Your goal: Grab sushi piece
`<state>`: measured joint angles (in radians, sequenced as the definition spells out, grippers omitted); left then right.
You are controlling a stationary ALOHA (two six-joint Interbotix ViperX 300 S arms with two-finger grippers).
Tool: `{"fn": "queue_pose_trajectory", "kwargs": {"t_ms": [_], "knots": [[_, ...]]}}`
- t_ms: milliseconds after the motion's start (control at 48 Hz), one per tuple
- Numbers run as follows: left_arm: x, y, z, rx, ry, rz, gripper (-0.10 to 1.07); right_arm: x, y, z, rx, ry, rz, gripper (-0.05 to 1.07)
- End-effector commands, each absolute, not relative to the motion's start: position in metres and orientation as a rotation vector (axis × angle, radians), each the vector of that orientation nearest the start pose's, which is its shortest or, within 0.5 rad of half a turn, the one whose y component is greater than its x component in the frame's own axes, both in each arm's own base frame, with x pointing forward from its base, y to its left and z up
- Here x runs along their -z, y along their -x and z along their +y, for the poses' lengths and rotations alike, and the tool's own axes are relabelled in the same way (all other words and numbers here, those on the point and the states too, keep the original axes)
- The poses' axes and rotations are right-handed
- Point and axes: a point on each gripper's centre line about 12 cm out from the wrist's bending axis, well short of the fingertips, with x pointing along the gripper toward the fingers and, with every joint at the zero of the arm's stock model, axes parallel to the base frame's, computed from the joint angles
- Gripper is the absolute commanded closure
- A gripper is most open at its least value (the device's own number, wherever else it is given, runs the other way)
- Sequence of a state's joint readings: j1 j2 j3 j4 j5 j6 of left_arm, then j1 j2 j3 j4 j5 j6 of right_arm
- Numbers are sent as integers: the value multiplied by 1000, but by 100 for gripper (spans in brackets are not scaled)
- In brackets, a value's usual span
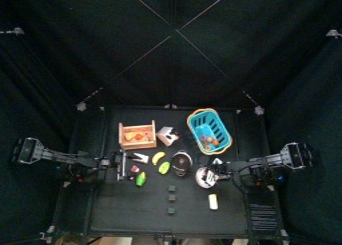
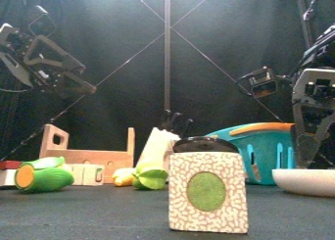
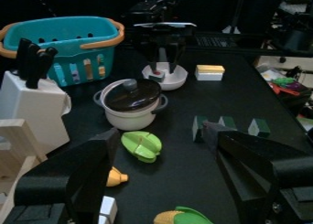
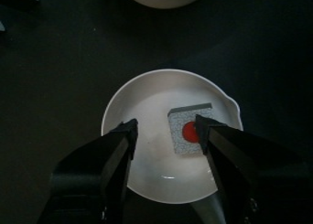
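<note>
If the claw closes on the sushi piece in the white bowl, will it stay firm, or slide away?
The sushi piece looks small and blocky, so probably light and firm. It lies on the curved, smooth white bowl, so it may slide. The right claw is open above it.

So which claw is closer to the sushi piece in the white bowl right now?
Right. The right claw hangs open directly over the sushi piece in the white bowl, while the left claw is across the table, beyond the pot.

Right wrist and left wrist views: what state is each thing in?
Right gripper: open, above the bowl.
Sushi piece: lying in the bowl, not gripped.
White bowl: upright.
Left gripper: open, holding nothing.
White pot: upright, lid on.
Blue basket: upright.
</note>
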<state>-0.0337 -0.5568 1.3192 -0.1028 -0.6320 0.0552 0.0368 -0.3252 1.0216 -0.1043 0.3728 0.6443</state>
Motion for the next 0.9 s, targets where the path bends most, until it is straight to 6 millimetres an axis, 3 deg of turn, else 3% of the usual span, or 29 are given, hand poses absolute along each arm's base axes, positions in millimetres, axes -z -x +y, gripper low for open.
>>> {"fn": "queue_pose_trajectory", "kwargs": {"t_ms": [0,292,583,875], "knots": [[-195,-229,-1,-27,22,117,-6,-147,-259,7,270,-451,992,15],[-194,-229,-1,-29,20,119,-6,-176,-300,43,111,-349,891,15],[-194,-229,-1,-27,22,119,-6,-170,-349,77,17,-197,899,16],[-194,-229,-1,-27,22,122,-6,-163,-383,81,56,-74,977,16]]}}
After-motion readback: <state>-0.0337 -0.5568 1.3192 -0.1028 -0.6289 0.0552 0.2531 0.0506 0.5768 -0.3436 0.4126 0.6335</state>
